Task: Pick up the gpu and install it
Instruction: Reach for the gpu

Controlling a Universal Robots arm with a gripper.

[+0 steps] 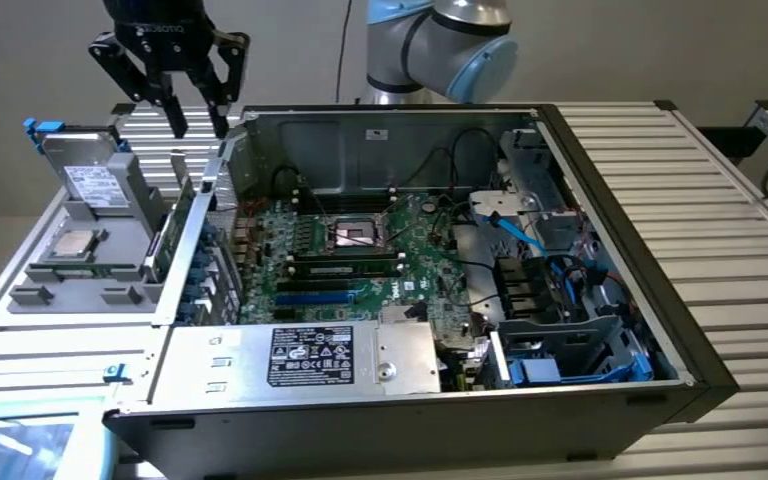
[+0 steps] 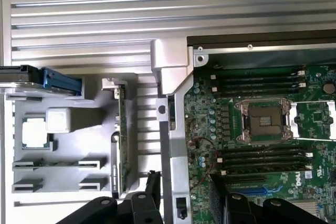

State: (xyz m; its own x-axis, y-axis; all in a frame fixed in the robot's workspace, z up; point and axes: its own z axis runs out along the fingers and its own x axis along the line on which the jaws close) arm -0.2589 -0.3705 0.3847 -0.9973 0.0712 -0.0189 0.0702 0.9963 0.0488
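The gpu (image 1: 173,230) stands on edge in the grey parts holder (image 1: 37,300) beside the open computer case (image 1: 624,180). I see it only as a thin green strip. In the wrist view the gpu (image 2: 119,145) is edge-on too, with a metal bracket at one end. My gripper (image 1: 199,128) hangs open above the gap between holder and case, well clear of the card, with nothing between its fingers. In the wrist view, the black fingers (image 2: 131,208) of the gripper (image 2: 189,211) stand wide apart. The motherboard (image 1: 344,240) lies bare inside, with blue expansion slots (image 1: 317,295).
The holder also carries a grey hard drive (image 1: 91,180) with a blue rail and a CPU (image 1: 77,243). A labelled metal box (image 1: 311,355) sits at the case's front. Blue cables and drive bays (image 1: 558,300) fill its right side. Ribbed metal table (image 1: 731,250) surrounds everything.
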